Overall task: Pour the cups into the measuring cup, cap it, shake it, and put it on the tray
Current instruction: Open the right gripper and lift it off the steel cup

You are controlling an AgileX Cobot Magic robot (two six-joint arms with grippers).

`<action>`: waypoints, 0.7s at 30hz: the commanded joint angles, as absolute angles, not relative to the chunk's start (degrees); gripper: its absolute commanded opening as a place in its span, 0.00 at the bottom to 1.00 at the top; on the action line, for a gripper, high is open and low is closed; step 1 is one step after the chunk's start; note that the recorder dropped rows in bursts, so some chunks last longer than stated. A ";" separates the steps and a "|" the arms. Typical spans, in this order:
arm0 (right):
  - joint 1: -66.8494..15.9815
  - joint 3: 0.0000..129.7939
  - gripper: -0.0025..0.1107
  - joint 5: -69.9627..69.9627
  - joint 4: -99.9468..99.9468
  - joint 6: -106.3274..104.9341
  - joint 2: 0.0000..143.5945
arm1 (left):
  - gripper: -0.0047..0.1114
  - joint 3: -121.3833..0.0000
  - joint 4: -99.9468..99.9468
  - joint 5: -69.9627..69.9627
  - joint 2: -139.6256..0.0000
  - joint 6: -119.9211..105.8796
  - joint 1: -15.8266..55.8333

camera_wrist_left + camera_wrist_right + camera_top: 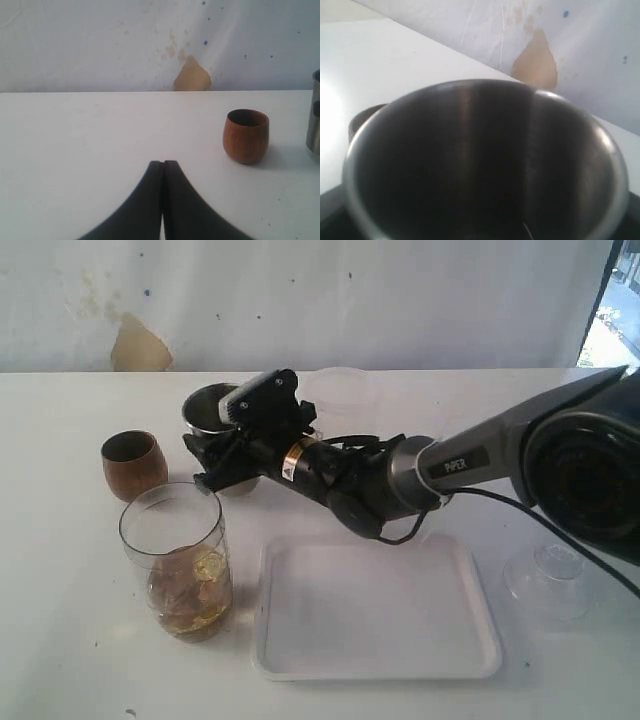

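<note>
**Exterior view.** The right gripper (208,464) reaches from the right of the frame to the upper left. Its jaws are set wide and clasp the body of the brushed-steel tumbler (207,406), which stands upright on the white table (60,640). The wooden cup (134,465) stands just left of it. At lower left the measuring cup (178,560), uncapped, holds brownish contents. The tray (375,665) lies at lower centre, below the arm. A frosted cup (342,390) stands behind the wrist, and a clear plastic piece (548,582) sits at right.

**Left wrist view.** The left gripper (163,172) has its jaws pressed together on nothing.
</note>
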State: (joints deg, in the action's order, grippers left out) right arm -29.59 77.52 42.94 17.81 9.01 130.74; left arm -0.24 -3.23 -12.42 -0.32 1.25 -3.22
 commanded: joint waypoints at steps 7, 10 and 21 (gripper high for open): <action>-29.13 78.08 0.02 40.74 17.91 9.26 131.52 | 0.04 0.00 -3.46 -11.70 0.00 1.25 -2.87; -29.13 78.08 0.02 39.73 18.96 9.36 131.52 | 0.04 0.00 -3.46 -11.70 0.00 1.25 -2.87; -29.13 78.08 0.03 43.81 19.08 10.79 131.52 | 0.04 0.00 -3.46 -11.70 0.00 1.25 -2.87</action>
